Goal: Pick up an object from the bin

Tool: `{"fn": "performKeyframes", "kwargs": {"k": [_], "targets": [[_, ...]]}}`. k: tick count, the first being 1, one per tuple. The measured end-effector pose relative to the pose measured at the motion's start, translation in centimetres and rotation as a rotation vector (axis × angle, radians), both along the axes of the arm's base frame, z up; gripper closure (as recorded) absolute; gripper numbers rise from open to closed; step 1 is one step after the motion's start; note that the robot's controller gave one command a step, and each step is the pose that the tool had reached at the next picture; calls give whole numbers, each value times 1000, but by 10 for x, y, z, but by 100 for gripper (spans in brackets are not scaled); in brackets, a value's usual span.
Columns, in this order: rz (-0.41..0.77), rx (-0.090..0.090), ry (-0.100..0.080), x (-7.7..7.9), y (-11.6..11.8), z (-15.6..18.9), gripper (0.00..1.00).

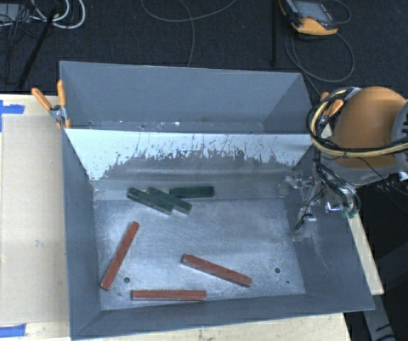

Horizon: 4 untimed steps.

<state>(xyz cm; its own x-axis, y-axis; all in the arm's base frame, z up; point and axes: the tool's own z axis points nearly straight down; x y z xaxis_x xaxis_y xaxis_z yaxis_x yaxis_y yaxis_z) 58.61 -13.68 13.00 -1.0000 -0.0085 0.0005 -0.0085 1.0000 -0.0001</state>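
Red bar [216,271] nearest gripper [305,220]: shallow diagonal, down-right

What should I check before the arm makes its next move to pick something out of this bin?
1. Things left to pick: ok. Red-brown and dark green bars lie on the floor of the bin.
2. Gripper over a thing: not ok. The gripper hangs over bare floor, apart from every bar.
3. Nearest bar free: ok. The diagonal red-brown bar lies flat and alone.
4. Dark green bars separate: not ok. They overlap in a small pile at the back left.
5. Clearance from the right wall: cannot tell. The gripper is close beside it.
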Motion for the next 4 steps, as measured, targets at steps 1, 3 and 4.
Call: {"fn": "performKeyframes", "kwargs": {"k": [1,3,4], "targets": [[35,5,12,-85,66,-44,0],[501,-2,-8,-116,119,94,0],[520,4,7,-94,145,-45,0]]}}
